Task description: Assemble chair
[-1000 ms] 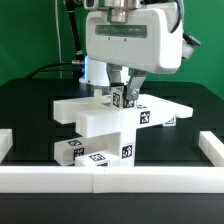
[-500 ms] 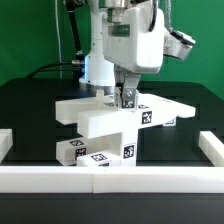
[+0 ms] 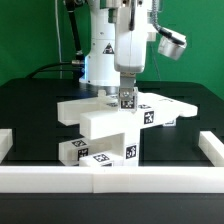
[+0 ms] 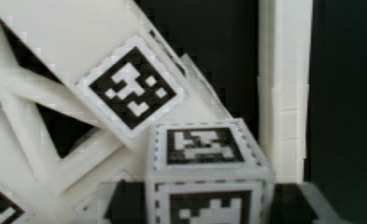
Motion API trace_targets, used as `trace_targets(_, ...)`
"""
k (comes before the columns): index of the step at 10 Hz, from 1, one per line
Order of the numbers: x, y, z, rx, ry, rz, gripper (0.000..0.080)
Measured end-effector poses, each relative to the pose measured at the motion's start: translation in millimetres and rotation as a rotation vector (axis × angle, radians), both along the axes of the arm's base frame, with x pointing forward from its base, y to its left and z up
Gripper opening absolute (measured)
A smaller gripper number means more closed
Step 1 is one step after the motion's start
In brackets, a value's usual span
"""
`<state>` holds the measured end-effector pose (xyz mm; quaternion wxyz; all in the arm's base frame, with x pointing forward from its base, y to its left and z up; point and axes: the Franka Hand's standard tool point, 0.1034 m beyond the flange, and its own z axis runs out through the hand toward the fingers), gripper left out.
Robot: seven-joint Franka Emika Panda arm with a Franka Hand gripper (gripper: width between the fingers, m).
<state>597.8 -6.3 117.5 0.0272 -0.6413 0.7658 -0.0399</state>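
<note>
The chair's white blocky parts (image 3: 100, 125) stand partly joined at the table's middle: a stepped upright block, slabs reaching to both sides, and tagged pieces (image 3: 85, 152) at its foot. My gripper (image 3: 126, 96) points straight down over the top of the stack and is shut on a small white tagged bar (image 3: 127, 102) that stands upright on the upper slab (image 3: 160, 112). In the wrist view the bar's tagged end (image 4: 201, 148) sits between the fingers, with my gripper (image 4: 201, 200) round it, next to a slanted tagged slab (image 4: 130, 85).
A long white border rail (image 3: 110, 178) runs along the front, with its side arms at the exterior view's left (image 3: 5, 140) and right (image 3: 212, 148). The arm's white base (image 3: 98, 60) stands behind the chair. The rail also shows in the wrist view (image 4: 290, 90).
My hand has turned about its vertical axis over the same spot, showing its narrow side now. The small bar stays in the fingers. The chair parts have shifted slightly to the exterior view's right.
</note>
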Motion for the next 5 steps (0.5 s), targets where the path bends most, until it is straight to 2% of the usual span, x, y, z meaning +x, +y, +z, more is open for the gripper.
trace_targets(5,0.8,3.4,0.3,0.048,-0.012,-0.305,0.0287)
